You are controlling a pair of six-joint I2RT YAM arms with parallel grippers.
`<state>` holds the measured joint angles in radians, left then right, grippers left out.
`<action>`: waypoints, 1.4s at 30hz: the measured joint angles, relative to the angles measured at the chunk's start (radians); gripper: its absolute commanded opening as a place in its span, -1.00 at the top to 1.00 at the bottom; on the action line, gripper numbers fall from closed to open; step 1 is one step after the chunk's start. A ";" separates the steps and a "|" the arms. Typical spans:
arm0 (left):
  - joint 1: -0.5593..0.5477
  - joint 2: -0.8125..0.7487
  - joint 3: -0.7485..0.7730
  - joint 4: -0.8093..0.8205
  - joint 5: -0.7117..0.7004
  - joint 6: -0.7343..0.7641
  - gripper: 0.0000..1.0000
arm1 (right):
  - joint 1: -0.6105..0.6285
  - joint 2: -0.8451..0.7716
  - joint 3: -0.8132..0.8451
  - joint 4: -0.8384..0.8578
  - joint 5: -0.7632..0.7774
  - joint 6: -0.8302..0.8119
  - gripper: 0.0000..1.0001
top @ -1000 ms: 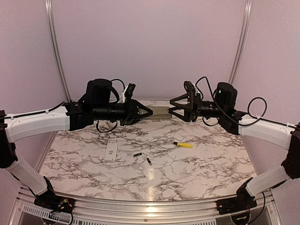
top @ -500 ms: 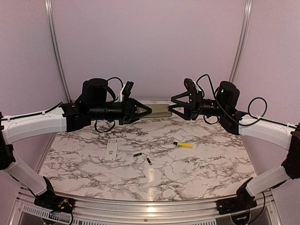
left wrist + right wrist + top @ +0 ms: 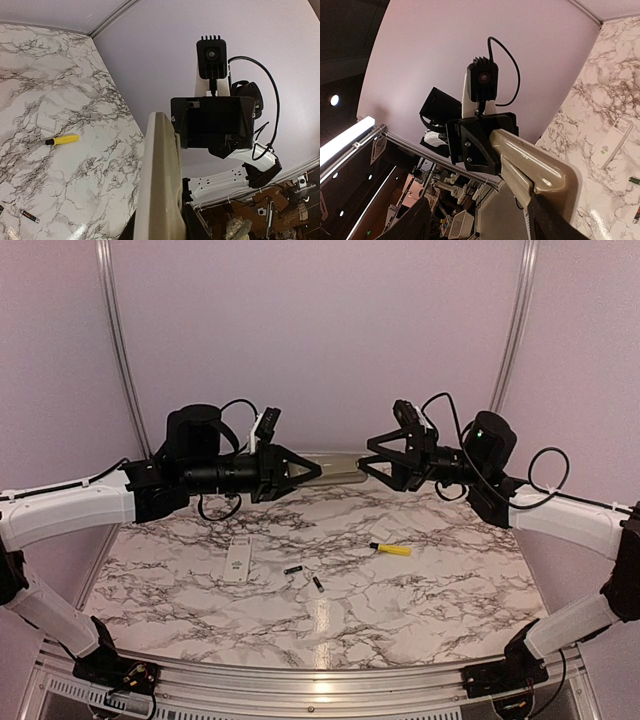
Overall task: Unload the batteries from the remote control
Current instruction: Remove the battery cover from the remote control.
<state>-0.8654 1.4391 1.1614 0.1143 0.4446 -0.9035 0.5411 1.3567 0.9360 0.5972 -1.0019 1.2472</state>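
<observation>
Remote (image 3: 340,471) up in mid-air at the far side, pinched by left gripper (image 3: 312,471) at one end, right gripper (image 3: 366,469) still part open at the other, probably to tip out leftovers. Two batteries (image 3: 304,576) already down on the near table (image 3: 440,580), by the cover plate (image 3: 238,561).

White arms, black cabled wrists

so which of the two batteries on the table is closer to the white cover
The left battery, lying almost crosswise. It is nearer the cover than the other battery, which lies slanted, further right and nearer the arm bases.
</observation>
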 measured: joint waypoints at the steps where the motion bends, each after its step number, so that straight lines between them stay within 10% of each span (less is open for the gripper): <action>1: 0.000 -0.002 -0.001 0.002 0.000 0.000 1.00 | 0.000 0.000 0.000 0.009 -0.001 0.006 -0.30; 42: 0.000 -0.049 -0.036 0.047 0.000 0.027 1.00 | 0.016 0.053 0.000 0.249 -0.022 0.184 -0.22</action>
<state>-0.8650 1.3903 1.1255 0.1616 0.4450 -0.8761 0.5568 1.4097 0.9360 0.8463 -1.0241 1.4311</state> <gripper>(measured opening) 0.228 0.615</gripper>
